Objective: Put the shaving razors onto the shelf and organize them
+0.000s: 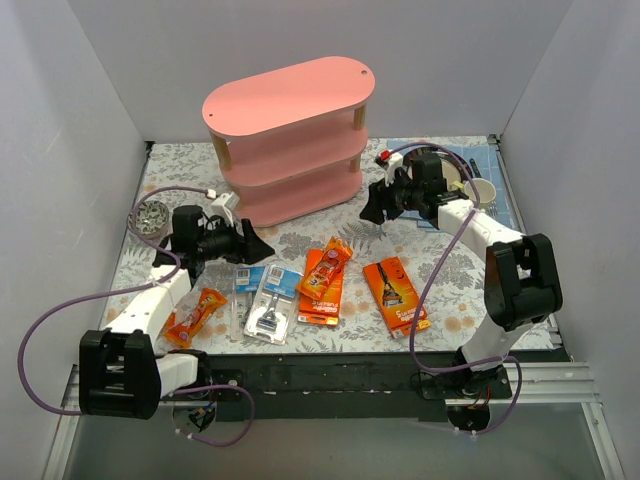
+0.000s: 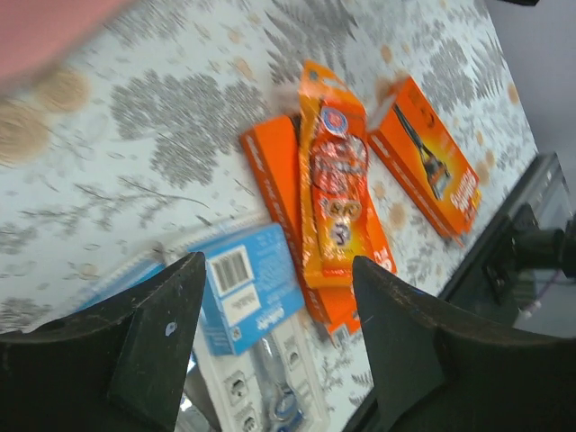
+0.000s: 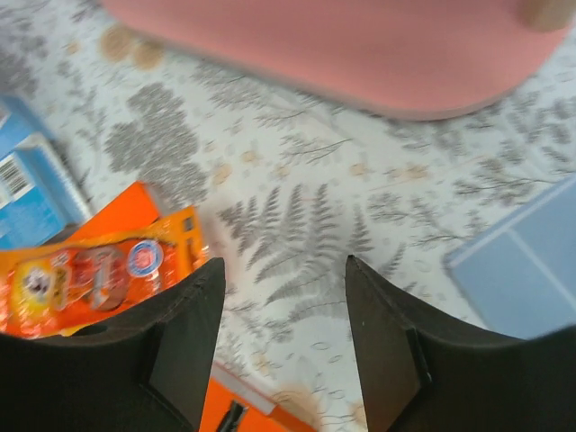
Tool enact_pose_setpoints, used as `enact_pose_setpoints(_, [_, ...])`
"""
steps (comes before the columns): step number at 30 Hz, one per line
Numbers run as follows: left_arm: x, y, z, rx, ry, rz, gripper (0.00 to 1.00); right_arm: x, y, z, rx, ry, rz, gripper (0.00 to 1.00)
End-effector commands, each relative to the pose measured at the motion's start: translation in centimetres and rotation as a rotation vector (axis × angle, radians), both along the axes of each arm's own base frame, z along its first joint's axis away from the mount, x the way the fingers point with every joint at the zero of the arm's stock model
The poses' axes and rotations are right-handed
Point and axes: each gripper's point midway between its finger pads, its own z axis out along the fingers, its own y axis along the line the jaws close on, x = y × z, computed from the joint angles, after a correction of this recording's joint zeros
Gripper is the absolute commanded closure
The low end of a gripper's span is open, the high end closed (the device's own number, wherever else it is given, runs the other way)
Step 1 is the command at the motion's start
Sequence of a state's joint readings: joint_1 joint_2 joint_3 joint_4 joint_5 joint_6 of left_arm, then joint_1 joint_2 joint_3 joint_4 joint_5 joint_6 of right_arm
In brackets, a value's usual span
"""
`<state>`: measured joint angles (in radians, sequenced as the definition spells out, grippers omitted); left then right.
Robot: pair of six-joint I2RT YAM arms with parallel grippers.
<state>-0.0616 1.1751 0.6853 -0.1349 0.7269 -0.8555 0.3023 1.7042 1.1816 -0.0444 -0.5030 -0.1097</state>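
Observation:
The pink three-tier shelf point(image 1: 290, 140) stands at the back middle with its boards bare. Shaving razors lie on the flowered cloth in front of it. An orange bag point(image 1: 195, 313) is at the left, and two blue-white blister packs point(image 1: 272, 300) lie beside it. A second orange bag point(image 1: 328, 265) rests across an orange card point(image 1: 320, 303). Another orange card point(image 1: 397, 292) is at the right. My left gripper point(image 1: 255, 245) hangs open above the blister pack point(image 2: 243, 297), holding nothing. Near the shelf's bottom board point(image 3: 360, 45), my right gripper point(image 3: 284, 261) is open over bare cloth.
A round metal dish point(image 1: 152, 215) sits at the far left. A blue mat point(image 1: 490, 165) with a pale cup point(image 1: 478, 190) lies at the back right, behind my right arm. White walls close in three sides. A black rail runs along the near edge.

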Motion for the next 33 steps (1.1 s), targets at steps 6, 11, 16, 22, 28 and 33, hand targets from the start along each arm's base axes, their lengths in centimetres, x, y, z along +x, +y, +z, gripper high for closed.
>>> enact_pose_setpoints(6, [-4.9,-4.5,-0.2,-0.102,0.036,-0.235,0.45,-5.8,5.7,-1.0,0.068,0.095,0.261,0.36])
enact_pose_setpoints(11, [-6.0,-4.5,-0.4,-0.088,0.015,-0.277,0.47,-3.6,7.8,-2.5,0.061,0.122,0.269,0.36])
enact_pose_setpoints(16, [-6.6,-4.2,-0.1,-0.059,0.007,-0.292,0.45,-2.4,8.4,-4.2,0.047,0.137,0.280,0.35])
enact_pose_setpoints(22, [-5.8,-3.9,-0.1,-0.029,-0.004,-0.275,0.43,-3.9,8.4,-5.9,0.058,0.193,0.316,0.34])
enact_pose_setpoints(28, [-5.6,-4.1,-0.7,-0.051,0.040,-0.261,0.41,-5.1,8.1,-6.5,0.078,0.251,0.287,0.33])
enact_pose_setpoints(33, [-4.8,-4.7,0.5,-0.056,0.008,-0.276,0.39,-3.1,3.2,-5.2,0.000,0.226,0.079,0.32])
